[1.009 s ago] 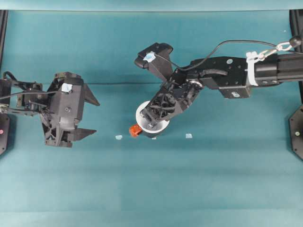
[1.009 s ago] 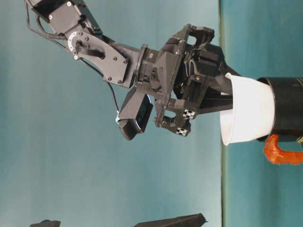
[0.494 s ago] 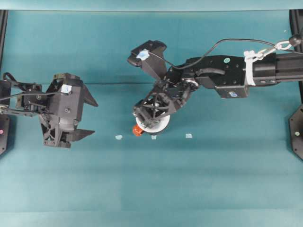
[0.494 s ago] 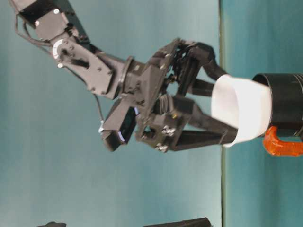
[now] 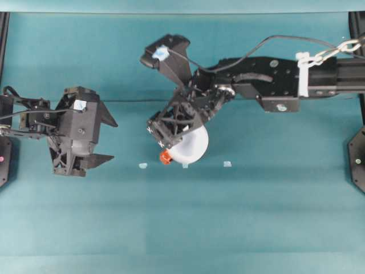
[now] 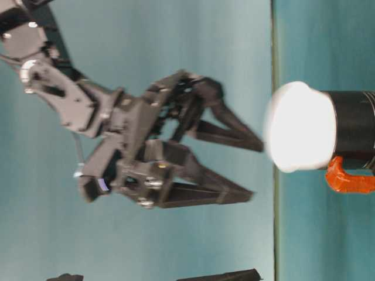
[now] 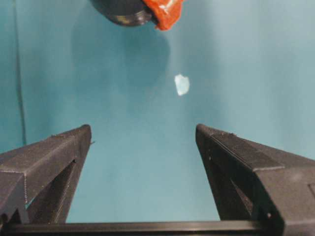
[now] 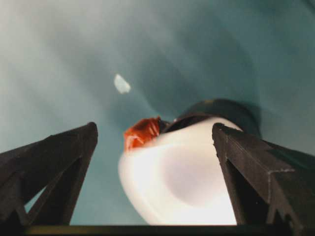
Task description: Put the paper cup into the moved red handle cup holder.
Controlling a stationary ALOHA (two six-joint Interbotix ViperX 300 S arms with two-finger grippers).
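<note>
The white paper cup (image 5: 193, 146) stands in the top of the black red handle cup holder (image 6: 355, 129), its wide rim above the holder's edge and blurred. The holder's red handle (image 5: 165, 157) sticks out on the left. My right gripper (image 6: 256, 170) is open and hangs above the cup, apart from it. From the right wrist, the cup (image 8: 182, 182) lies between and beyond the spread fingers (image 8: 59, 152), with the handle (image 8: 142, 132) behind it. My left gripper (image 5: 114, 141) is open and holds nothing, well left of the holder; its wrist view catches the holder's base (image 7: 123, 10).
Small pale paper scraps (image 5: 142, 165) (image 5: 227, 164) lie on the teal cloth near the holder, one also ahead of the left fingers (image 7: 182, 84). Black frame posts (image 5: 358, 151) stand at the table's side edges.
The right gripper has opened, let go of the paper cup and drawn up and away from it. The cup stays in the holder. The left arm has not moved.
</note>
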